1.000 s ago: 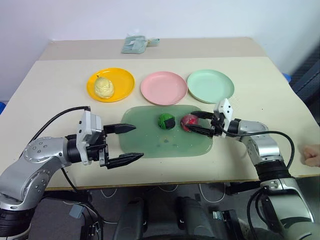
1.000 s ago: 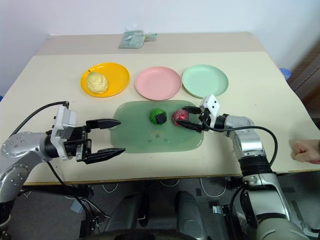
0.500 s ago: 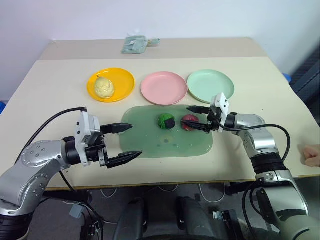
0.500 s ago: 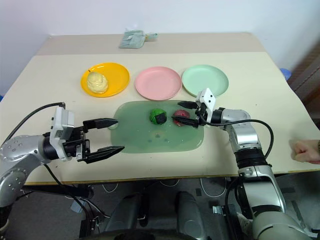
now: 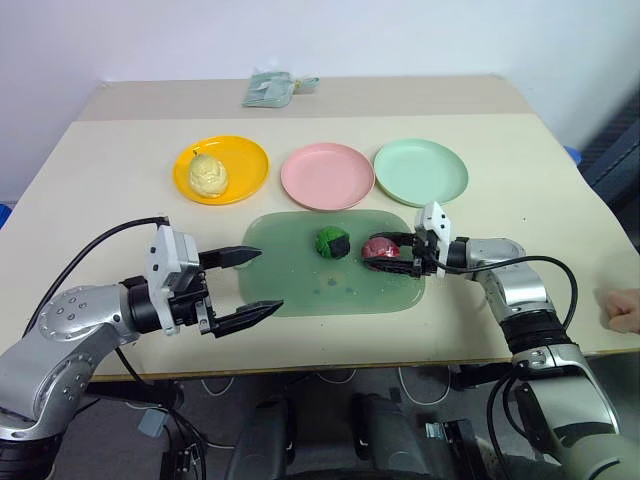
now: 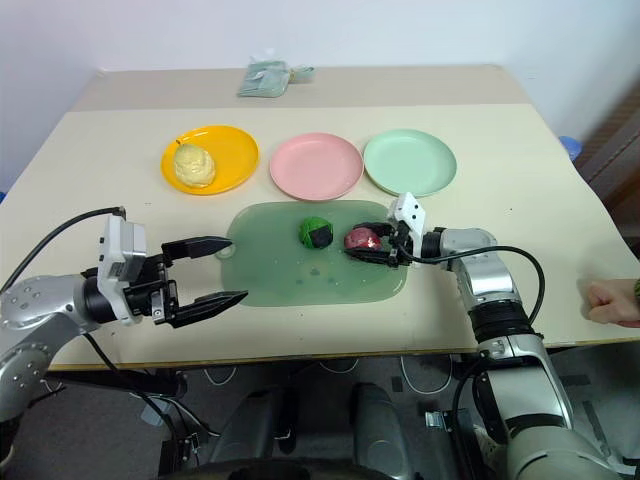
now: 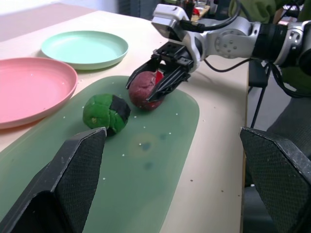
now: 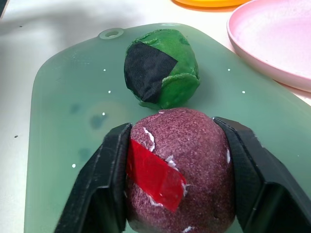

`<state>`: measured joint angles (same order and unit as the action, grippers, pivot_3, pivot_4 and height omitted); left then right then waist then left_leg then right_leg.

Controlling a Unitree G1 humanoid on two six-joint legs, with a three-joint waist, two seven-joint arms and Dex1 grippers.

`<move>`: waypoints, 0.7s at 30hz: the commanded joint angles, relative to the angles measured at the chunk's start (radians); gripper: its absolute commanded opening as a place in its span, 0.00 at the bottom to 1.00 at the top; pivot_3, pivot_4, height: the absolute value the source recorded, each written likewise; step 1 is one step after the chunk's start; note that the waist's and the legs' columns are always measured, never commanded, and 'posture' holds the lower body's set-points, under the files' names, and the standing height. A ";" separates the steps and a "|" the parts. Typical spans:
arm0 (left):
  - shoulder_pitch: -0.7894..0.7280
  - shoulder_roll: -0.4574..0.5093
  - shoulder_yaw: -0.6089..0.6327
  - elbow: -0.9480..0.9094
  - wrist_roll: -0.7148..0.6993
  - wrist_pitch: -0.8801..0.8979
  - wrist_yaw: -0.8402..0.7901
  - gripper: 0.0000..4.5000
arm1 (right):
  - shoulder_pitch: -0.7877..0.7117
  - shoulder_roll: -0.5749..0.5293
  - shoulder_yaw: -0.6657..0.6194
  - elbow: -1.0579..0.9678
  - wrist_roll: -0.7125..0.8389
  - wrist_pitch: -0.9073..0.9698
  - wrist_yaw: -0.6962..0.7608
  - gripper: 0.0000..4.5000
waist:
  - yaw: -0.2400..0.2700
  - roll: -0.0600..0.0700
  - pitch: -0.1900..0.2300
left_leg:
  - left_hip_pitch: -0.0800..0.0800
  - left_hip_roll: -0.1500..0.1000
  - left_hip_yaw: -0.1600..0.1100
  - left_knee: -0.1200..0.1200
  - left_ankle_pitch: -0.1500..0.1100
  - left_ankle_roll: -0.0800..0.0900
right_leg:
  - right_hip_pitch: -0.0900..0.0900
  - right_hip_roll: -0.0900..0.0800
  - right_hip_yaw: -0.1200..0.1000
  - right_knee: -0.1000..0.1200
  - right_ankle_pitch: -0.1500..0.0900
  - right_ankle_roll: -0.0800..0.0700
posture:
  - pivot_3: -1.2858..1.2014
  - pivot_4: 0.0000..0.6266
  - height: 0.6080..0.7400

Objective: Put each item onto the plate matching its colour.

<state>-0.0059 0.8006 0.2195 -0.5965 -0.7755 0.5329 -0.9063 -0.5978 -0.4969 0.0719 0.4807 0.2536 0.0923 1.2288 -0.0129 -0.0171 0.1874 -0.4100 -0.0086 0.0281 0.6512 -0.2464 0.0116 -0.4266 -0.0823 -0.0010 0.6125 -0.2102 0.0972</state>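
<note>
The dark red item lies on the right part of the translucent green mat, and my right gripper is shut on it, one finger pressed on each side. Just left of it sits the green-and-black item, apart from the fingers. The pale yellow item rests on the orange-yellow plate. The pink plate and the mint green plate stand bare behind the mat. My left gripper hovers open at the mat's left end, holding nothing.
A folded greenish cloth lies at the table's far edge. A person's hand rests at the right edge of the table. Bare tabletop lies left of the mat and in front of it.
My right gripper's fingers have closed onto the dark red item on the mat. The left arm has stayed where it was, still open.
</note>
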 commanded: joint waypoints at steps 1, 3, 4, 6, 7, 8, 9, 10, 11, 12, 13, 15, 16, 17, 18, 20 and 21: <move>0.009 -0.011 0.028 -0.037 -0.017 -0.009 0.019 1.00 | -0.047 0.005 -0.020 -0.014 0.015 -0.001 -0.006 0.44 | 0.000 0.000 0.000 | 0.000 0.000 0.000 0.000 0.000 0.000 | 0.000 0.000 0.000 0.000 0.000 0.000 | 0.52 0.24 1.00; 0.013 -0.015 0.030 -0.042 -0.017 -0.009 0.029 1.00 | -0.099 0.019 -0.034 0.006 0.023 -0.011 -0.017 0.44 | -0.001 0.000 0.000 | 0.000 0.000 0.000 0.000 0.000 0.000 | 0.000 0.000 0.000 0.000 0.000 0.000 | 0.52 0.24 1.00; 0.013 -0.018 0.031 -0.043 -0.017 -0.009 0.034 1.00 | -0.135 0.031 -0.040 0.037 0.018 -0.030 -0.034 0.44 | -0.002 0.000 0.000 | 0.000 0.000 0.000 0.000 0.000 0.000 | 0.000 0.000 0.000 0.000 0.000 0.000 | 0.52 0.24 1.00; 0.015 -0.023 0.034 -0.044 -0.014 -0.010 0.046 1.00 | -0.221 0.060 -0.051 0.132 -0.002 -0.085 -0.083 0.44 | -0.006 0.000 0.000 | 0.000 0.000 0.000 0.000 0.000 0.000 | 0.000 0.000 0.000 0.000 0.000 0.000 | 0.52 0.24 1.00; 0.018 -0.027 0.038 -0.047 -0.015 -0.007 0.059 1.00 | -0.276 0.077 -0.053 0.208 -0.025 -0.129 -0.127 0.44 | -0.006 0.000 0.000 | 0.000 0.000 0.000 0.000 0.000 0.000 | 0.000 0.001 0.000 0.000 0.000 0.000 | 0.52 0.24 1.00; 0.022 -0.031 0.044 -0.053 -0.017 -0.004 0.075 1.00 | -0.337 0.094 -0.052 0.297 -0.052 -0.177 -0.174 0.44 | -0.007 0.001 0.000 | 0.000 0.000 0.000 -0.001 0.000 0.000 | -0.001 0.001 0.000 0.001 0.000 0.000 | 0.52 0.24 1.00; 0.026 -0.035 0.051 -0.059 -0.018 -0.002 0.090 1.00 | -0.392 0.110 -0.048 0.384 -0.078 -0.221 -0.215 0.44 | -0.008 0.001 0.000 | 0.000 0.000 0.000 -0.001 0.000 0.000 | -0.001 0.001 0.000 0.001 0.000 0.000 | 0.52 0.24 1.00; 0.032 -0.039 0.059 -0.067 -0.019 -0.002 0.104 1.00 | -0.441 0.125 -0.046 0.465 -0.099 -0.261 -0.251 0.44 | -0.008 0.000 0.000 | 0.000 0.000 0.000 -0.001 0.000 0.000 | -0.001 0.001 0.000 0.000 0.000 0.000 | 0.52 0.24 1.00; 0.040 -0.044 0.065 -0.075 -0.013 -0.006 0.119 1.00 | -0.483 0.141 -0.047 0.534 -0.114 -0.291 -0.282 0.44 | -0.005 0.000 0.000 | 0.000 0.000 0.000 -0.002 0.000 0.000 | -0.001 0.001 0.000 0.000 0.000 0.000 | 0.52 0.24 1.00; 0.052 -0.051 0.070 -0.089 0.007 -0.017 0.137 1.00 | -0.523 0.158 -0.049 0.597 -0.128 -0.312 -0.320 0.44 | -0.004 0.000 0.000 | 0.000 0.000 0.000 -0.002 0.000 -0.001 | -0.001 0.000 0.000 0.000 0.000 0.000 | 0.52 0.24 1.00; 0.062 -0.057 0.073 -0.100 0.030 -0.031 0.154 1.00 | -0.553 0.172 -0.051 0.645 -0.141 -0.334 -0.353 0.44 | -0.005 0.000 0.000 | 0.000 0.000 0.000 -0.002 0.000 -0.001 | -0.001 0.000 0.000 0.000 0.000 0.000 | 0.52 0.24 1.00; 0.086 -0.075 0.080 -0.131 0.070 -0.047 0.203 1.00 | -0.610 0.207 -0.052 0.728 -0.170 -0.365 -0.437 0.44 | -0.006 0.000 0.000 | 0.000 0.000 0.000 -0.003 0.000 -0.001 | -0.001 0.000 0.000 0.000 0.000 0.000 | 0.52 0.24 1.00; 0.097 -0.096 0.082 -0.144 0.095 -0.086 0.213 1.00 | -0.635 0.228 -0.052 0.762 -0.183 -0.368 -0.480 0.44 | -0.007 0.001 0.000 | 0.000 0.000 0.000 -0.003 0.000 -0.001 | -0.001 -0.001 0.000 -0.001 0.000 0.000 | 0.52 0.24 1.00; 0.116 -0.098 0.090 -0.161 0.093 -0.092 0.209 1.00 | -0.656 0.251 -0.052 0.791 -0.198 -0.369 -0.525 0.44 | -0.007 0.001 0.000 | 0.000 0.000 0.000 -0.003 0.000 -0.001 | -0.001 -0.001 0.000 0.000 0.000 0.000 | 0.52 0.24 1.00; 0.129 -0.099 0.095 -0.172 0.090 -0.097 0.202 1.00 | -0.668 0.265 -0.052 0.810 -0.209 -0.370 -0.553 0.44 | -0.009 0.001 0.000 | 0.000 0.000 0.000 -0.003 0.001 -0.002 | -0.001 -0.001 0.000 0.000 0.000 -0.001 | 0.52 0.24 1.00; 0.144 -0.101 0.115 -0.194 0.080 -0.092 0.214 1.00 | -0.681 0.297 -0.055 0.838 -0.231 -0.358 -0.599 0.44 | -0.012 0.001 0.001 | 0.000 0.000 0.000 -0.004 0.001 -0.003 | -0.003 -0.003 0.001 0.000 0.000 -0.001 | 0.52 0.24 1.00; 0.149 -0.103 0.123 -0.201 0.079 -0.092 0.223 1.00 | -0.683 0.309 -0.055 0.846 -0.241 -0.354 -0.611 0.44 | -0.011 0.001 0.001 | 0.000 0.000 0.000 -0.005 0.001 -0.003 | -0.003 -0.004 0.001 0.000 0.000 -0.001 | 0.52 0.24 1.00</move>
<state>0.1390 0.6985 0.3042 -0.7553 -0.6873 0.4633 -0.6945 -1.2457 -0.1968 0.0326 1.3236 0.0254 -0.2536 0.6484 -0.0244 -0.0160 0.1881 -0.4101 -0.0083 0.0280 0.6462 -0.2452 0.0084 -0.4294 -0.0863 -0.0006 0.6127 -0.2103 0.0959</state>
